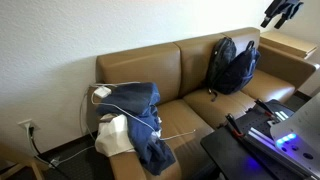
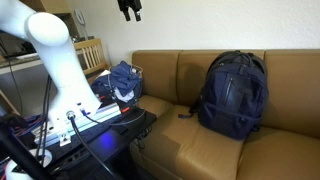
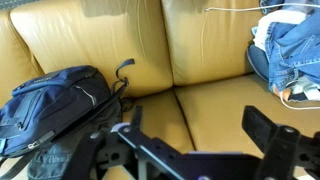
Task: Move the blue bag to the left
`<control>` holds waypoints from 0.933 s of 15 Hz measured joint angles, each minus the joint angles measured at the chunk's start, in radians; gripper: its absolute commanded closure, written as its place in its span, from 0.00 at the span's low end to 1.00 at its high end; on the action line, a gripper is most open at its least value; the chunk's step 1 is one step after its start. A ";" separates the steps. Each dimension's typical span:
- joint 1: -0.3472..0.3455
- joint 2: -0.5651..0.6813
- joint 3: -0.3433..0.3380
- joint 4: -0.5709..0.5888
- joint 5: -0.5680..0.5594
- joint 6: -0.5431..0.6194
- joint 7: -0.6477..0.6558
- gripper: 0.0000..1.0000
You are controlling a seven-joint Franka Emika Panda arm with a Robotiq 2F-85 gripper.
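The blue bag (image 1: 232,65) is a dark navy backpack standing upright on a tan sofa (image 1: 190,105), leaning on the back cushion. It shows in both exterior views (image 2: 235,92) and at the left of the wrist view (image 3: 55,105), its top loop handle (image 3: 124,66) sticking out. My gripper (image 1: 283,12) hangs high in the air, well above the sofa and apart from the bag (image 2: 130,8). In the wrist view the gripper (image 3: 198,125) has its fingers spread wide over the seat cushions, open and empty.
Rumpled blue denim clothing with a white cable (image 1: 140,115) lies on the sofa's other end (image 3: 295,45). A dark table with lit equipment (image 1: 270,135) stands in front of the sofa. The white robot arm (image 2: 60,60) rises beside it. Wooden furniture (image 1: 290,45) flanks the sofa.
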 measured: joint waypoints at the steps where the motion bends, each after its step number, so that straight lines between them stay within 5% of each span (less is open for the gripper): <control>1: 0.000 0.000 0.000 0.000 0.000 0.000 0.000 0.00; 8: 0.000 0.000 0.000 0.000 0.001 0.000 0.001 0.00; 14: -0.026 0.262 -0.095 0.078 0.015 0.300 0.184 0.00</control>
